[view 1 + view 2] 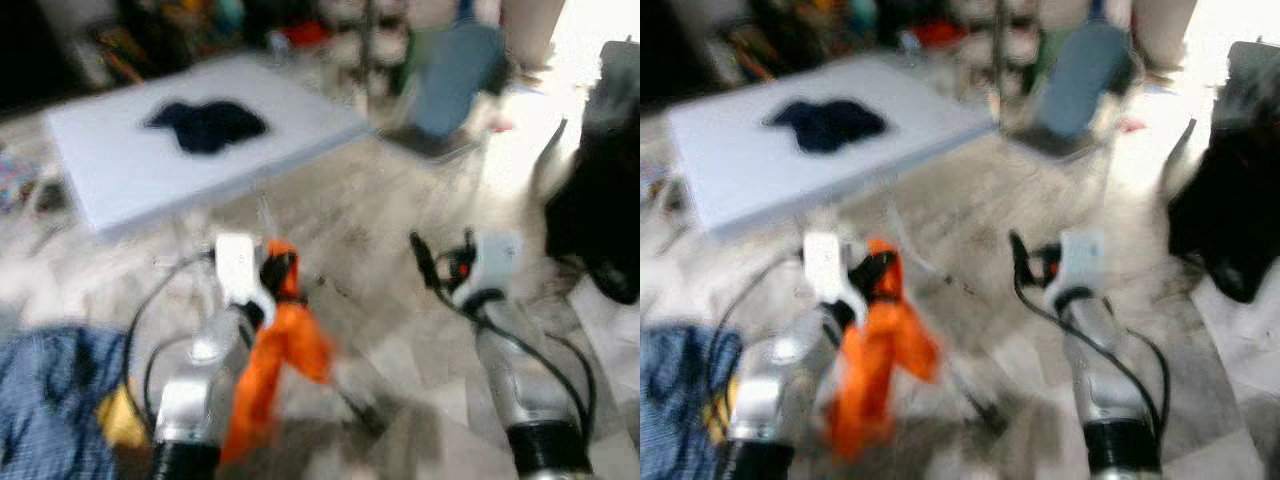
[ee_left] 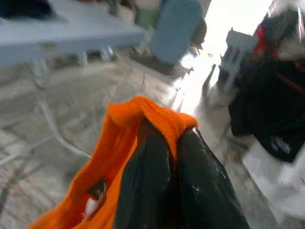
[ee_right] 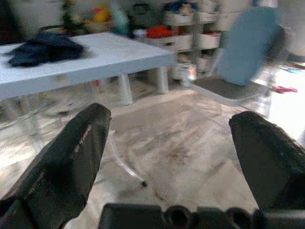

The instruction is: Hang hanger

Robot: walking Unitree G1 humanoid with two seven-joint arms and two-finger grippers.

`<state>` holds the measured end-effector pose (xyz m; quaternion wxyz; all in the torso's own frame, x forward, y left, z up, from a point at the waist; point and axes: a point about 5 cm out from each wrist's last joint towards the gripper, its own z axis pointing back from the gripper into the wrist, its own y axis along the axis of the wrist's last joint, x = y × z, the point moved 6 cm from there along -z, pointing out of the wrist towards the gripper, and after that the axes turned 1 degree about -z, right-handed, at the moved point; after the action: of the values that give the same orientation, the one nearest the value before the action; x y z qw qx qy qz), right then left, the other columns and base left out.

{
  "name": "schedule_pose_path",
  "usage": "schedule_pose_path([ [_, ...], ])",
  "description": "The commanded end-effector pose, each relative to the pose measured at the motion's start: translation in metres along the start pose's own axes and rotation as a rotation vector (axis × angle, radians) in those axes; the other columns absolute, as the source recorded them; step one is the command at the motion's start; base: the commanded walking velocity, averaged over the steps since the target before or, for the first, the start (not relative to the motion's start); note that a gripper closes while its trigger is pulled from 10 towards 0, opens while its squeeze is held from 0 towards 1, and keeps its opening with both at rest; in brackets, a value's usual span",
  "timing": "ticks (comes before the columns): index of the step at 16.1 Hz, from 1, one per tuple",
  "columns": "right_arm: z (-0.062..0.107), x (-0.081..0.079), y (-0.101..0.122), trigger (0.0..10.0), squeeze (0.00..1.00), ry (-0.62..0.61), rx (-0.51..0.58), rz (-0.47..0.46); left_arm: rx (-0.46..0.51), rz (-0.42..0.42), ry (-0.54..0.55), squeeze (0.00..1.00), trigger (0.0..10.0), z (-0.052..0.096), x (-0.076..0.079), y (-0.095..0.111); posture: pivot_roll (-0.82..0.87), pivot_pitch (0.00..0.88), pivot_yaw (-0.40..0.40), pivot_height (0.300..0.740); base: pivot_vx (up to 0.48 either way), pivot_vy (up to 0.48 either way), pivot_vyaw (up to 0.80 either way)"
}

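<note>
An orange garment (image 1: 281,362) hangs from my left gripper (image 1: 279,270), which is shut on its top fold (image 2: 143,112). A thin clear tube (image 3: 125,167) seems to lie on the floor behind the garment; blur makes this uncertain. My right gripper (image 1: 442,255) is held out level beside it, well to the right. Its black fingers (image 3: 71,157) stand wide apart with nothing between them. Both arms hover over the grey floor. The eye views are blurred.
A low white table (image 1: 120,180) stands ahead to the left with a dark garment (image 1: 205,125) on it. A blue chair (image 1: 455,65) is ahead right, a black bulky object (image 1: 600,200) at the far right. Blue denim cloth (image 1: 50,400) lies lower left. Cluttered shelves (image 3: 190,28) line the back.
</note>
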<state>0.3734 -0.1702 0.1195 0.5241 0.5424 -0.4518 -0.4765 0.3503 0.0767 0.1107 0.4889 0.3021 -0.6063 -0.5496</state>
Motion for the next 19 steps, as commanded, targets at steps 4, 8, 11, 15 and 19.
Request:
schedule_pose_path([
  [4, -0.0010, -0.0015, 0.0051, 10.0, 0.00, 0.002, 0.017, -0.003, 0.040, -0.018, -0.011, 0.00, 10.0, -0.0022, 0.0023, 0.0142, -0.16, 0.000, 0.035, 0.740, 0.352, 0.297, -0.66],
  [8, -0.0011, -0.0012, 0.0049, 10.0, 0.00, 0.001, 0.016, -0.003, 0.036, -0.019, -0.014, 0.00, 10.0, -0.0028, 0.0026, 0.0132, -0.16, 0.000, 0.034, 0.740, 0.323, 0.355, -0.23],
  [11, -0.0020, -0.0017, 0.0052, 10.0, 0.00, 0.001, 0.015, -0.002, 0.032, -0.020, -0.015, 0.00, 10.0, -0.0031, 0.0022, 0.0125, -0.16, 0.000, 0.034, 0.740, 0.321, 0.356, -0.62],
  [15, -0.0028, -0.0023, 0.0056, 10.0, 0.00, 0.004, 0.018, -0.003, 0.023, -0.024, -0.022, 0.00, 10.0, -0.0035, 0.0043, 0.0101, -0.16, 0.000, 0.033, 0.740, 0.321, 0.357, -0.80],
  [19, -0.0031, -0.0031, 0.0058, 10.0, 0.00, 0.002, 0.019, -0.003, 0.017, -0.027, -0.029, 0.00, 10.0, -0.0029, 0.0051, 0.0087, -0.16, 0.000, 0.036, 0.740, 0.322, 0.356, -0.80],
])
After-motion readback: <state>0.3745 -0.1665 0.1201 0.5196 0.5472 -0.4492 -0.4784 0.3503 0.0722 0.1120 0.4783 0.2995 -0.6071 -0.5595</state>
